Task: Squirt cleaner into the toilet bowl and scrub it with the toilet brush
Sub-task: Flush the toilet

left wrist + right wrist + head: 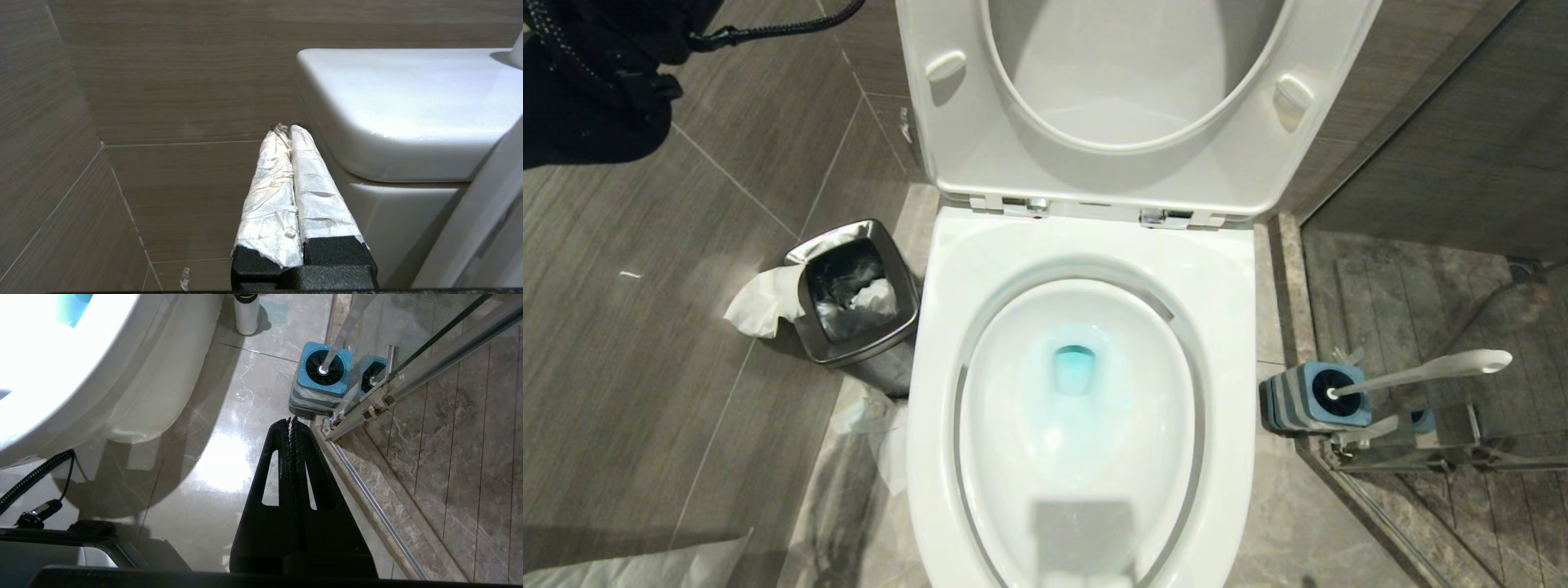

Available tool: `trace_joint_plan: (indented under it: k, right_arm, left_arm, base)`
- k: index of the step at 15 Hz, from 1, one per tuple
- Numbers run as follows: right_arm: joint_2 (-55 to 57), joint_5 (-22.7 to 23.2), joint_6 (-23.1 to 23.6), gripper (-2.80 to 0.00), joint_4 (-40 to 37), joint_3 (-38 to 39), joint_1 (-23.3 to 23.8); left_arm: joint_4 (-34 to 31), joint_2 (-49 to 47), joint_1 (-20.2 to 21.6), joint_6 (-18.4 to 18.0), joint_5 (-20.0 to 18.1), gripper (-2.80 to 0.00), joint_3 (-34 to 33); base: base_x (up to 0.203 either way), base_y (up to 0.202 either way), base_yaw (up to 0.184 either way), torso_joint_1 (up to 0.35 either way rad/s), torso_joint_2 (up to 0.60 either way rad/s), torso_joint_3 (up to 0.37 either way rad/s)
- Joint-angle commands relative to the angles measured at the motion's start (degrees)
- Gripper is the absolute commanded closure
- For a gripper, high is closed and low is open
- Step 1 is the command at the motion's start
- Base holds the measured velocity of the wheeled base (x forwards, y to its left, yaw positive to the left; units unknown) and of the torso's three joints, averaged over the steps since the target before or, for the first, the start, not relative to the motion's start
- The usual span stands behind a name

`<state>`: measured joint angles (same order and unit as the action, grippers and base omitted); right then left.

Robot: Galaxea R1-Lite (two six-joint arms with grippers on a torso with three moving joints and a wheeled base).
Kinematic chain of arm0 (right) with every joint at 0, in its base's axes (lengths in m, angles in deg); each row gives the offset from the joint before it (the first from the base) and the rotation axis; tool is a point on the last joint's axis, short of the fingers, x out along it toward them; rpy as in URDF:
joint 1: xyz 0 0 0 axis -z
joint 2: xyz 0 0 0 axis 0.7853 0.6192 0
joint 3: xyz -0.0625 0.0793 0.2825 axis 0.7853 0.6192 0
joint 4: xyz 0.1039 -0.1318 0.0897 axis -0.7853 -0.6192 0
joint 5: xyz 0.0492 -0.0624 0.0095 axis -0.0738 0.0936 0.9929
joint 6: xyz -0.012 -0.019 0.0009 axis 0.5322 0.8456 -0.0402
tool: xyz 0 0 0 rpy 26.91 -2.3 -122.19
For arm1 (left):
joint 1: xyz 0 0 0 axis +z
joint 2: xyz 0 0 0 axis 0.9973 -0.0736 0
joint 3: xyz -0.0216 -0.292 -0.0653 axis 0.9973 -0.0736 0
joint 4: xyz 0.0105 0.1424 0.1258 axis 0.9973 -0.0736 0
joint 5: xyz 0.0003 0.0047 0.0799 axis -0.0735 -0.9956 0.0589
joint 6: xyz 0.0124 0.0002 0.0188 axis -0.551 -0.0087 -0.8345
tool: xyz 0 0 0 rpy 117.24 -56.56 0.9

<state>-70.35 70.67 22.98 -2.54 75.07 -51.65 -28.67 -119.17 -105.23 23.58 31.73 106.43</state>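
Tiled floor carries the bowl (1086, 392), lid up, blue liquid inside. I see the brush (1421, 371) in its holder (1311, 398) by the glass door. Left gripper (288, 132) and right gripper (292, 424): jaws closed, empty.

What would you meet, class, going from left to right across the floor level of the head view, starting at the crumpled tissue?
Crumpled tissue → steel waste bin → toilet bowl → blue-topped brush holder → toilet brush handle tip.
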Motion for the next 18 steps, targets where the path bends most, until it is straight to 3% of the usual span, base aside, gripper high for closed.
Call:
trace_joint_plan:
  k: [1, 18]
  right_arm:
    - [0.0, 0.0, 0.0, 0.0, 0.0, 0.1, 0.0]
    - [-0.1, 0.0, 0.0, 0.0, 0.0, 0.1, 0.0]
  left_arm:
    - [0.2, 0.3, -0.1, 0.0, 0.0, 0.0, 0.0]
    - [1.5, -4.0, -1.4, 0.0, 0.0, 0.0, 0.0]
  base:
    - [0.0, 0.0, 0.0, 0.0, 0.0, 0.0]
    - [0.0, 0.0, 0.0, 0.0, 0.0, 0.0]
